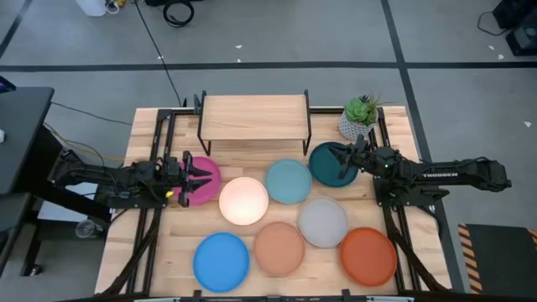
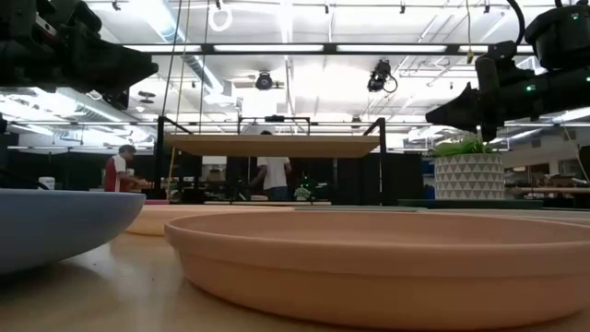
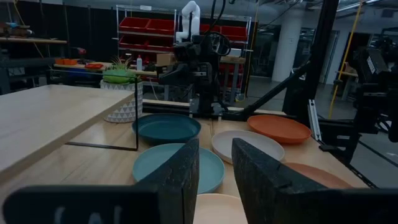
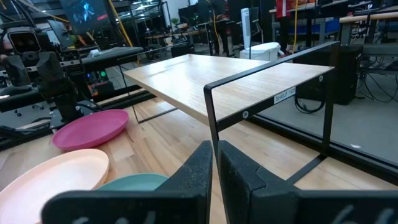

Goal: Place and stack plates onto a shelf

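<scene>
Eight plates lie on the slatted table in front of the shelf (image 1: 256, 117): magenta (image 1: 206, 190), cream (image 1: 243, 200), light blue (image 1: 289, 180), dark teal (image 1: 321, 170), grey (image 1: 323, 221), bright blue (image 1: 221, 261), tan-peach (image 1: 278, 248) and orange (image 1: 367, 256). The shelf board carries no plate. My left gripper (image 1: 198, 178) hovers over the magenta plate, its fingers a little open (image 3: 215, 168). My right gripper (image 1: 339, 160) hovers over the dark teal plate with its fingers shut (image 4: 215, 155). The low view shows both grippers (image 2: 124, 72) (image 2: 450, 109) well above the table.
A potted plant (image 1: 359, 117) stands at the shelf's right end, close behind my right gripper. The shelf's black legs (image 4: 212, 118) rise between my right gripper and the board. People stand in the room beyond the table (image 2: 273, 175).
</scene>
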You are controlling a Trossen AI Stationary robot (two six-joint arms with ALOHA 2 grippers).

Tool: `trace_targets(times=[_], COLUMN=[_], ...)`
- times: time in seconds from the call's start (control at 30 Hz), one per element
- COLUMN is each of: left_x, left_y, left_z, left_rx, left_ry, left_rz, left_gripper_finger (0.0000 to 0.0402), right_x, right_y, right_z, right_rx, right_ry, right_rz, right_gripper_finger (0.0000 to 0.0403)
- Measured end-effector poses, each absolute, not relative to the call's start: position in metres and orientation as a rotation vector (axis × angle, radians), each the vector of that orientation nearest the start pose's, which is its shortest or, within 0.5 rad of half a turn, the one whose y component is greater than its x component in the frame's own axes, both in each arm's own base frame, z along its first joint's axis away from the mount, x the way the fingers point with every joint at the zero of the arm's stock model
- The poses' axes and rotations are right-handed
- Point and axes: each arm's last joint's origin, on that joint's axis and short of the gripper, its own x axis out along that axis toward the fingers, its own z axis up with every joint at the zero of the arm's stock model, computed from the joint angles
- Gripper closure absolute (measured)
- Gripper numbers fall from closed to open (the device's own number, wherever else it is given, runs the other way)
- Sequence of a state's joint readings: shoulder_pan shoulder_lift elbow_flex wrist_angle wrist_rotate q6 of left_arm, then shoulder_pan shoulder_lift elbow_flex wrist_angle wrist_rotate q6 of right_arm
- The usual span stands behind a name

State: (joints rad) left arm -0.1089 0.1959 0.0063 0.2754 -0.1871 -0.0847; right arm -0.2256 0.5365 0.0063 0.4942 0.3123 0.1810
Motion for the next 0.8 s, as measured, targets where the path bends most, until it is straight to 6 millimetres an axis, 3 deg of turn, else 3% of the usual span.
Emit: trace_targets(times=[0.63, 0.8], left_x=[0.108, 0.107], left_y=[-0.006, -0.006], left_z=[0.183, 0.188], left_rx=[-0.150, -0.157], left_ry=[-0.169, -0.211], left_rz=[0.075, 0.070], left_gripper_finger=[0.0299, 0.0299], right_x=[0.125, 0.125], right_y=[-0.038, -0.037], right_z=[0.165, 0.167], right_rx=[0.181, 0.352], right_ry=[-0.031, -0.094], right_rz=[-0.538, -0.502], right_gripper_finger=[0.0369, 0.0369])
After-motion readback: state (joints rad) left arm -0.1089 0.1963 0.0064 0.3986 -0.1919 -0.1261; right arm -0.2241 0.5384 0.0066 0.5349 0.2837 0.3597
